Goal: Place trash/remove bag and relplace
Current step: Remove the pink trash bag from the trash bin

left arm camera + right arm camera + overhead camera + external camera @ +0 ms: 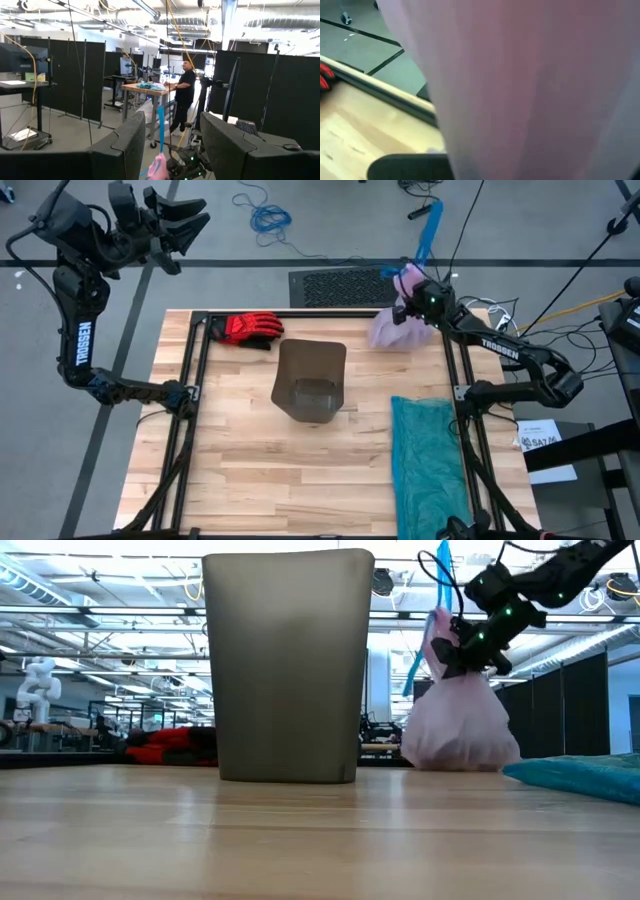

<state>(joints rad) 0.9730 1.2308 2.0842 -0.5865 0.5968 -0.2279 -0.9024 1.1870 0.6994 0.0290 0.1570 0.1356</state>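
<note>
Bag [398, 330] is out of the bin [312, 380], bunched and full-looking, its base resting on the table [240, 460] at the far right corner. I see the right gripper [428, 300] pressed shut on its gathered neck, holding it upright. I can't make out trash through the plastic, and none lies loose on the table, so I judge it's inside. Bin stands at table centre, unlined as far as I can tell. Teal bag [428, 460] lies flat along the right edge, near side, untouched. Red glove [248, 330] sits far left of the bin. Left gripper [165, 225] is raised off the far left corner, fingers spread, holding nothing. My read: removal done; setting the full bag down and relining the bin are left.
</note>
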